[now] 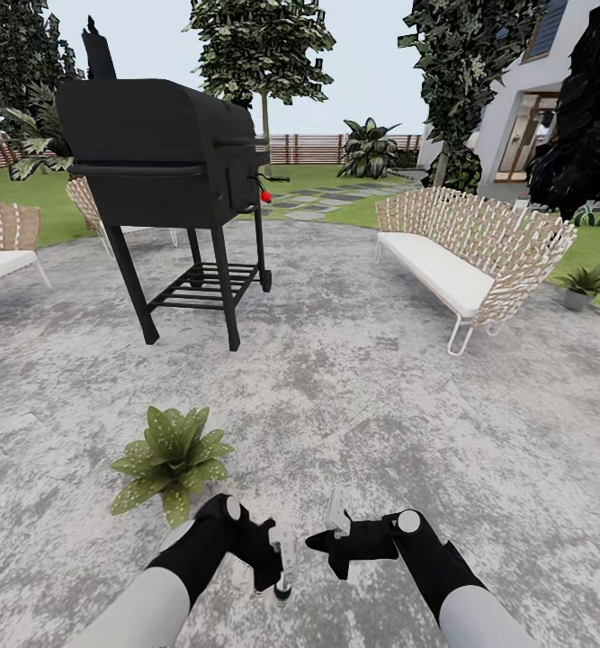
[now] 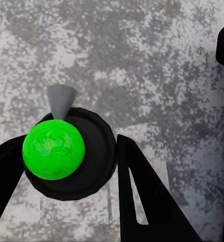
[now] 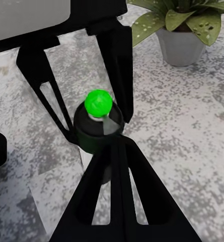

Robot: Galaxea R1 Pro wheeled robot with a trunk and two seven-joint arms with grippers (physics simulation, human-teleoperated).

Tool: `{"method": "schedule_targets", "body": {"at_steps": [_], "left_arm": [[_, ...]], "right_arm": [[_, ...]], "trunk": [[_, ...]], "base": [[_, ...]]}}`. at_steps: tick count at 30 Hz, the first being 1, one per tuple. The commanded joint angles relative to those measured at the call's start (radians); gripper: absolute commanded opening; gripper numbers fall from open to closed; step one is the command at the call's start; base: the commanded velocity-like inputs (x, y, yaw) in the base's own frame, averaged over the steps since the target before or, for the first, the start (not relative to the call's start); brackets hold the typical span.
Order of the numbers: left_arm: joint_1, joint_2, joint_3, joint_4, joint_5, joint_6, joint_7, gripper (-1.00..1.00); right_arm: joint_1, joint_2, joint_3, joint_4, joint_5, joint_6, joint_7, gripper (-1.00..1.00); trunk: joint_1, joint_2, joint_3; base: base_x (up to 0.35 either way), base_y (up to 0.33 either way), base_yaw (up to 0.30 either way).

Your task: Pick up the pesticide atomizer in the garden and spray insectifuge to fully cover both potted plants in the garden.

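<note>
Left claw is clamped on the atomizer, held upright low over the patio just near and right of the near plant, green cap up between the fingers, probably so the nozzle can swing onto the leaves. Right claw hangs just right of the bottle, fingers closed and empty, likely standing clear. Another plant sits far right by the sofa; grill far left.
</note>
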Motion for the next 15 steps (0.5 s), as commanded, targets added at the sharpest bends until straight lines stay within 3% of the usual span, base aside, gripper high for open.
{"method": "schedule_targets", "body": {"at_steps": [1,15], "left_arm": [[0.000,0.000,-0.001,-0.010,-0.001,0.010,-0.005,-1.00],[0.001,-0.001,-0.004,-0.018,0.000,0.011,-0.005,-1.00]], "right_arm": [[-0.001,0.002,-0.008,-0.001,0.011,-0.007,0.005,-1.00],[-0.001,0.008,-0.008,-0.001,0.011,-0.007,0.005,-1.00]], "trunk": [[0.000,0.000,-0.001],[0.000,0.000,-0.001]], "base": [[0.000,0.000,0.000],[0.000,0.000,0.000]]}}
